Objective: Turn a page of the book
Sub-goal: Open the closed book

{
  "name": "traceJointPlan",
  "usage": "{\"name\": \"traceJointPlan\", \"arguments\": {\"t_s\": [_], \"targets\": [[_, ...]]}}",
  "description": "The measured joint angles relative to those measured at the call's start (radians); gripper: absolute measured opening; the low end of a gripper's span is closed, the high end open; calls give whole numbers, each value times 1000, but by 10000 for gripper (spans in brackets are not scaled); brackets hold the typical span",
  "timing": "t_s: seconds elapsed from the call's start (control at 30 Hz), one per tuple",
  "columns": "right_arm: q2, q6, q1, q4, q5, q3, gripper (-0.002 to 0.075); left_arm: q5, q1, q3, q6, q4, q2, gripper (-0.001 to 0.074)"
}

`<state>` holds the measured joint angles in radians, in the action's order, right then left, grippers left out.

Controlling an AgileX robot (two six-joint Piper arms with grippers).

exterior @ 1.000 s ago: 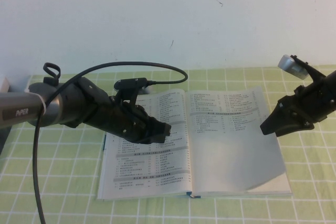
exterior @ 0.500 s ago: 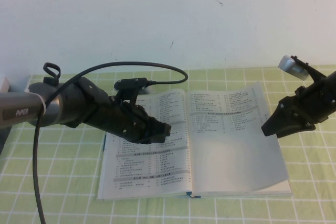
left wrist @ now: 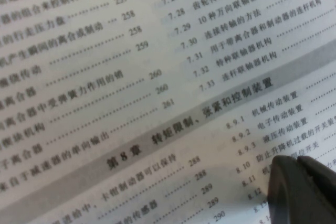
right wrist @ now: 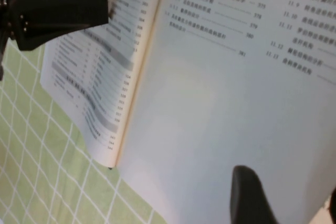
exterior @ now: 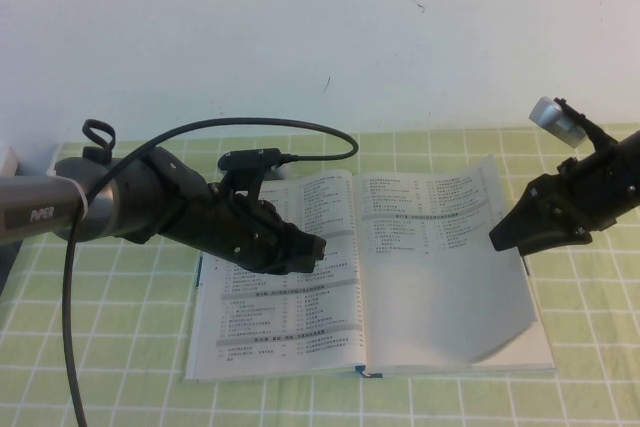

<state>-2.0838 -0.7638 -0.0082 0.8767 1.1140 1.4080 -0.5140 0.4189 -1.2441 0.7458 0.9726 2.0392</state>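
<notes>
The book (exterior: 400,277) lies open on the green checked cloth, with printed white pages. My left gripper (exterior: 318,249) is shut and rests its tip on the left page near the spine; in the left wrist view the gripper (left wrist: 299,182) sits on the printed page (left wrist: 157,77). My right gripper (exterior: 497,239) is at the right page's outer edge. In the right wrist view it (right wrist: 287,182) is open, one finger (right wrist: 252,198) lying over the page (right wrist: 210,77) and the other just showing at the page's edge. The left gripper (right wrist: 102,9) shows there too.
The green checked cloth (exterior: 120,347) covers the table around the book. A black cable (exterior: 70,277) loops from the left arm down to the front edge. A white wall stands behind. A grey object (exterior: 10,162) sits at the far left.
My right gripper has shifted slightly left toward the page edge. The right page's outer edge and lower corner have lifted and curled a little. The left arm has not moved.
</notes>
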Motion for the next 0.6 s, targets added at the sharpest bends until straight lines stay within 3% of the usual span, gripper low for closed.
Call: {"name": "traceJointPlan", "arguments": {"t_s": [0.6], "targets": [[0,10,0,-11,0,0,324,0,0,0,11,0,0,-4]]}}
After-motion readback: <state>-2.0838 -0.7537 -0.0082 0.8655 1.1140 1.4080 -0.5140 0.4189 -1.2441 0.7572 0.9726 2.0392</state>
